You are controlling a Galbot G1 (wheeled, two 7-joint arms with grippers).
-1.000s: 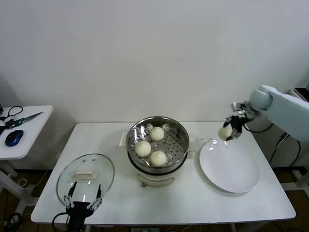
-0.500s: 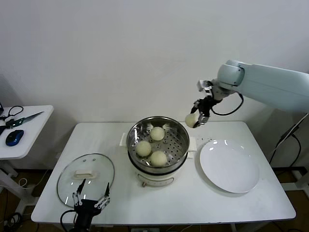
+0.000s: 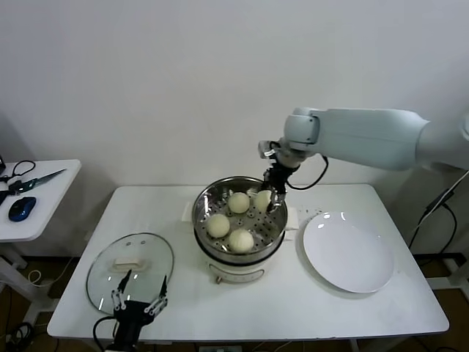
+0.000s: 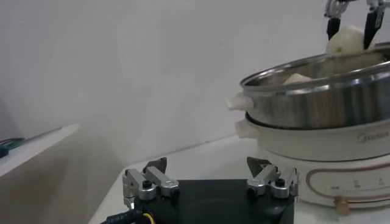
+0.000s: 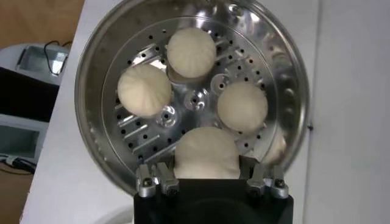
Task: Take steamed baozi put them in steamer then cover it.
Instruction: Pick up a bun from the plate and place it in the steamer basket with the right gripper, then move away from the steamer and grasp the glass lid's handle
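Over the far right rim of the steamer (image 3: pixel 238 213), the right gripper (image 3: pixel 271 195) hangs with its fingers closed on one baozi (image 3: pixel 262 200). Under it the holey tray has bare room on that side. Three more buns (image 3: pixel 218 225) sit in the pot, so four in all. One cover (image 3: pixel 130 270) lies flat near the table's front left edge. The left gripper (image 3: pixel 137 301) waits just in front of it, spread wide, holding nothing. One white plate (image 3: pixel 348 252) lies right of the pot.
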